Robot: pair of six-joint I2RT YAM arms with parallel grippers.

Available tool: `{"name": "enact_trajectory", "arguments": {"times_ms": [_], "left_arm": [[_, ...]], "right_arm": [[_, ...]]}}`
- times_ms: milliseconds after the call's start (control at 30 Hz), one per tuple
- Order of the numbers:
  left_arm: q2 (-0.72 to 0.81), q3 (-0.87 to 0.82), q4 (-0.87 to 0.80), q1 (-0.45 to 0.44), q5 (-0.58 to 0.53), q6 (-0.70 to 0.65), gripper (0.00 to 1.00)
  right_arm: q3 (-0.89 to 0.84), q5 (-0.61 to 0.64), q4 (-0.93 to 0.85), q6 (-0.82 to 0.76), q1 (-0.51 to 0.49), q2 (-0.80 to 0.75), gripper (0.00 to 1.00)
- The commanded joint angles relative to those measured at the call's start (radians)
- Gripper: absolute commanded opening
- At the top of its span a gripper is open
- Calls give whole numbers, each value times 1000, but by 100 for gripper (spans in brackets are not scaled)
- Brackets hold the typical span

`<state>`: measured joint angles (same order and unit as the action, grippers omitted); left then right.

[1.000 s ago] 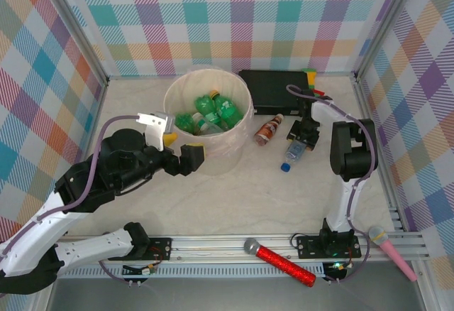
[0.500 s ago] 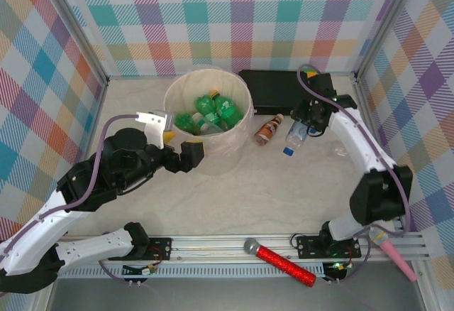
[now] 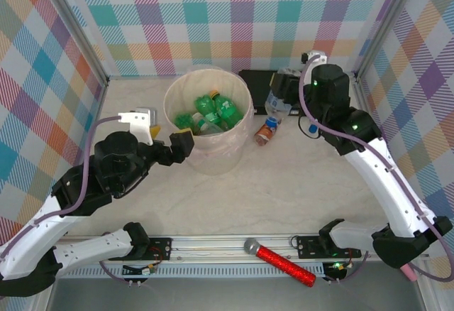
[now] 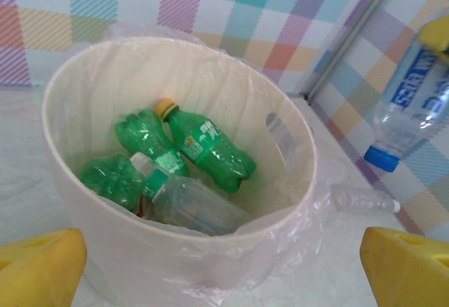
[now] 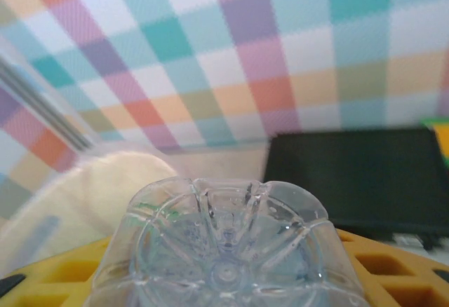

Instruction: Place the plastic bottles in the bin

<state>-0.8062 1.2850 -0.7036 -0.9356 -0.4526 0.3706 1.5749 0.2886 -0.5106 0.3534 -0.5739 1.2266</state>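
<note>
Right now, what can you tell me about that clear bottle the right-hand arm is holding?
The clear bottle is thin see-through plastic and looks empty, with a blue label in white lettering and a blue cap. It hangs tilted in the air, cap downward, just right of the bin. The right gripper clamps its yellow pads around the ribbed base end. Nothing else touches it.

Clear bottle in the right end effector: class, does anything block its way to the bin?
Nothing visible does. The clear bottle, held by the right end effector, hangs just right of the bin, open space between them.
</note>
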Motion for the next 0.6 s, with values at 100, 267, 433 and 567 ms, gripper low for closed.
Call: {"name": "enact_trajectory", "arguments": {"times_ms": [100, 267, 433, 567], "left_arm": [[65, -6, 33, -9, -121, 1, 100], [84, 3, 11, -9, -120, 9, 100], [82, 13, -13, -9, -100, 14, 100], [78, 15, -14, -9, -94, 15, 100]], "right_arm": [[102, -34, 242, -185, -124, 96, 50], [148, -58, 364, -301, -183, 210, 51], [171, -63, 450, -353, -188, 309, 50], [212, -86, 484, -347, -188, 396, 50]]}}
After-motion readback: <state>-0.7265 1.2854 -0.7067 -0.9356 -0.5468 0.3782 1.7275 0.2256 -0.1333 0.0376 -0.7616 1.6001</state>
